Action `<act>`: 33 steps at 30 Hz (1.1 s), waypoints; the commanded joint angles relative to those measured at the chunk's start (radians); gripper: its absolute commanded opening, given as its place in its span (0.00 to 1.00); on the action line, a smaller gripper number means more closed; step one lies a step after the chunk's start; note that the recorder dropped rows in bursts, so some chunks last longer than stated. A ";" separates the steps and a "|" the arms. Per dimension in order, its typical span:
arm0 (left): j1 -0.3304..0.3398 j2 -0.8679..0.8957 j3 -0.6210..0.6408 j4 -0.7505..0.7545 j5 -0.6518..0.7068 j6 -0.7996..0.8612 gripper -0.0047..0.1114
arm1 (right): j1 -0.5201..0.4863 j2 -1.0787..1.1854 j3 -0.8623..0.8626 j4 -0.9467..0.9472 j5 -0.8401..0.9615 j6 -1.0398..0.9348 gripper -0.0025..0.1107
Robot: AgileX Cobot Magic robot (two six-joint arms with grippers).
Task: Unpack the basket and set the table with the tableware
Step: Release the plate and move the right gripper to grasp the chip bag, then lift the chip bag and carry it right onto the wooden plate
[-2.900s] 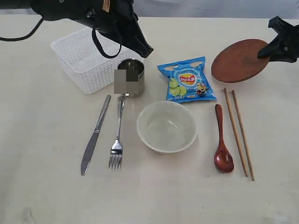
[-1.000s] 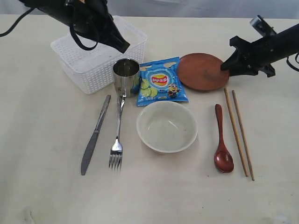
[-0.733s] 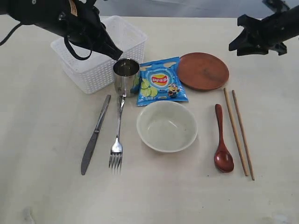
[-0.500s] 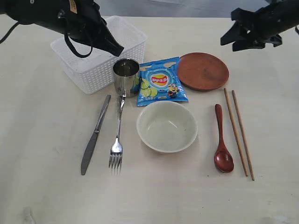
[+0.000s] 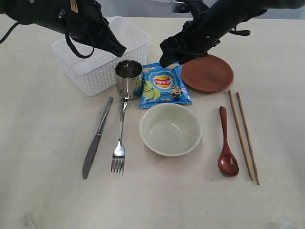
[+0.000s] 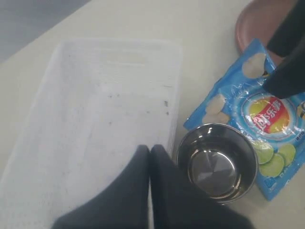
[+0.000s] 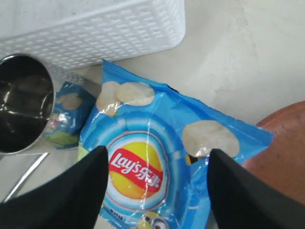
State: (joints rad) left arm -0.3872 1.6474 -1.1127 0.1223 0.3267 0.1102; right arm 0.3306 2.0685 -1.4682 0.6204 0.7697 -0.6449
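The pale cream table (image 5: pixel 43 195) fills the exterior view, bare along its near edge. Take the bowl (image 5: pixel 170 130) as the centre of the dial. The knife (image 5: pixel 96 139) and fork (image 5: pixel 119 138) lie side by side at 9 o'clock. The red spoon (image 5: pixel 227 145) and the 2 chopsticks (image 5: pixel 244 136) lie at 3 o'clock.

Farther back, the steel cup (image 5: pixel 129 76) stands upright at 11 o'clock, at the fork's handle end. The chip bag (image 5: pixel 165 86) lies at 12 o'clock, its edge against the cup. The plate (image 5: pixel 208 74) lies flat at 1 o'clock, just beside the bag's corner. Farthest off, at 10 o'clock, is the basket (image 5: pixel 90 64); the left wrist view shows nothing in it.

About 3 seconds ago the plate hung tilted in the right gripper (image 7: pixel 155 160) out at 2 o'clock, and the bag lay clear of the cup. Now the plate is down and let go, and the bag has been nudged against the cup. Within the last second the right arm lifted away and swung across. Its fingers now stand wide apart over the bag's upper half, not closed on it. The left gripper (image 6: pixel 149 150) is pinched together on nothing and hangs over the basket's rim beside the cup, left of where it was.

Every piece of tableware looks unpacked and placed. Only the bag sits oddly in the setting, and the right arm seems set to clear it.
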 commanded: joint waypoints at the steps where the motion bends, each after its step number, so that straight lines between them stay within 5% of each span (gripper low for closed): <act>1: 0.003 -0.011 0.003 -0.004 -0.008 -0.005 0.04 | 0.033 -0.009 0.001 -0.155 -0.080 0.111 0.53; 27: 0.003 -0.011 0.003 -0.018 -0.020 -0.010 0.04 | 0.048 -0.009 0.170 -0.123 -0.239 0.148 0.52; 33: 0.003 -0.011 0.003 -0.022 -0.021 -0.010 0.04 | 0.070 -0.009 0.170 -0.120 -0.247 0.148 0.29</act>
State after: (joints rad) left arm -0.3872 1.6474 -1.1127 0.1150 0.3150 0.1054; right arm 0.3933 2.0669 -1.3011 0.4923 0.5331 -0.4932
